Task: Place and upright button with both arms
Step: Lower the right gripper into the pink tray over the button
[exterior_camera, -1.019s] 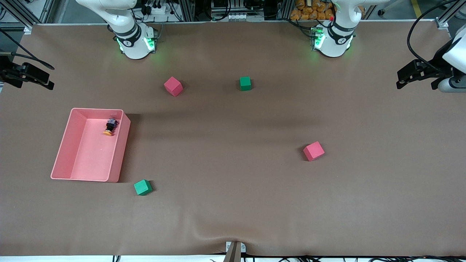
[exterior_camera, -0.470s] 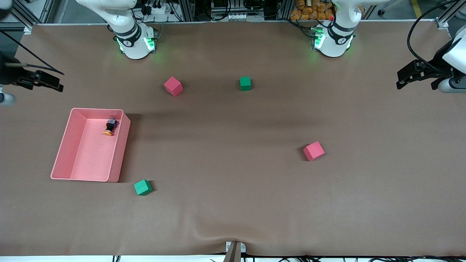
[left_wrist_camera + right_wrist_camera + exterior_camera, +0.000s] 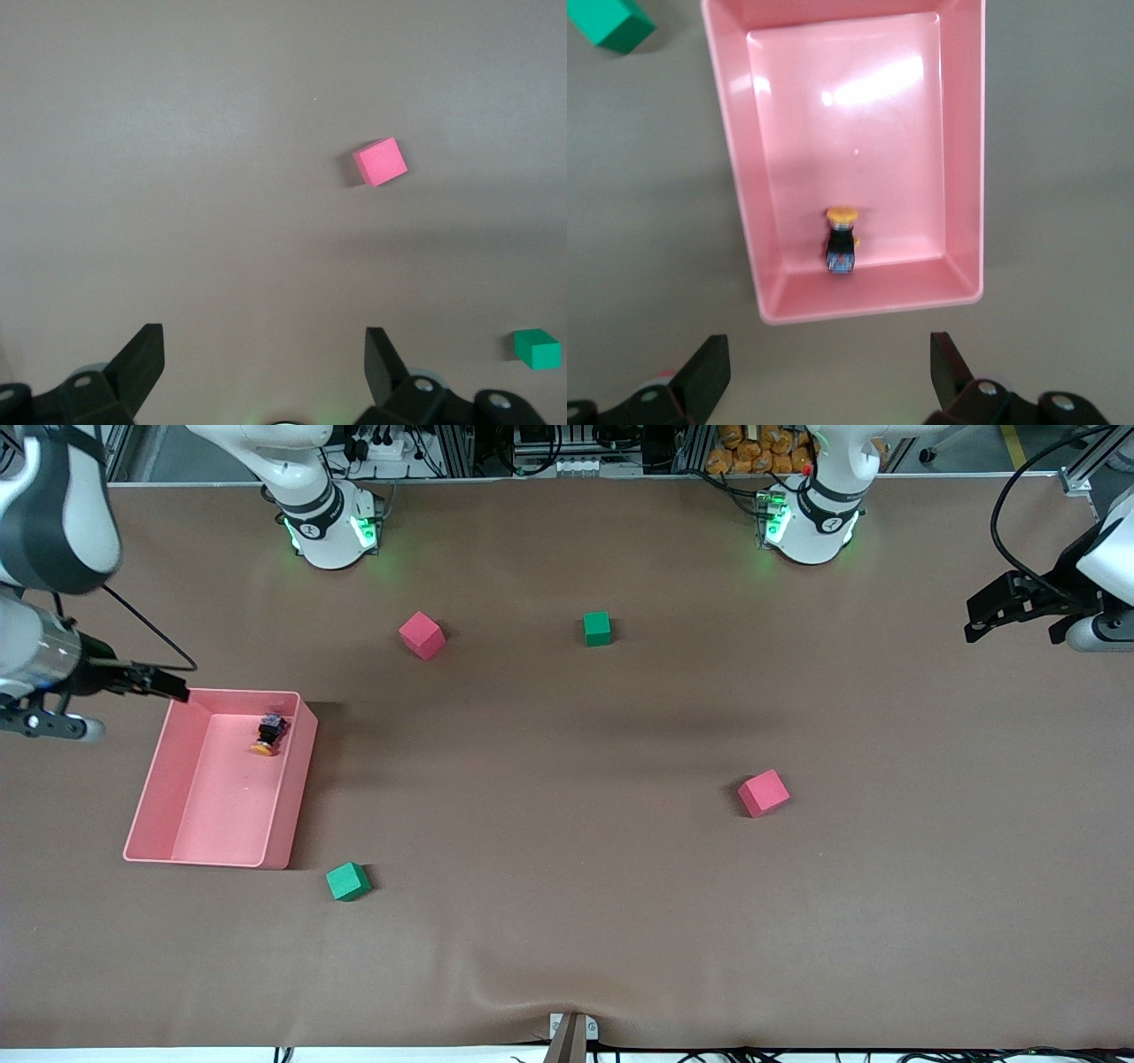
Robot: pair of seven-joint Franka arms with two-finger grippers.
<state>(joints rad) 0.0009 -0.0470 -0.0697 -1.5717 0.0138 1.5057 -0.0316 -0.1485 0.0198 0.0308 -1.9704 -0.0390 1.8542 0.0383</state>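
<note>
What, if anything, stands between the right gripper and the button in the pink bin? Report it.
Nothing visible does. The button lies on its side inside the pink bin, near the wall closest to the robots' bases. The right gripper is open just outside that wall, so only the bin's own rim lies between them. The left gripper waits, open.

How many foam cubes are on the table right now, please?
4. One red cube and one green cube lie nearest the arms' bases; another red cube lies toward the left arm's end; another green cube sits beside the pink bin, nearest the front camera.
</note>
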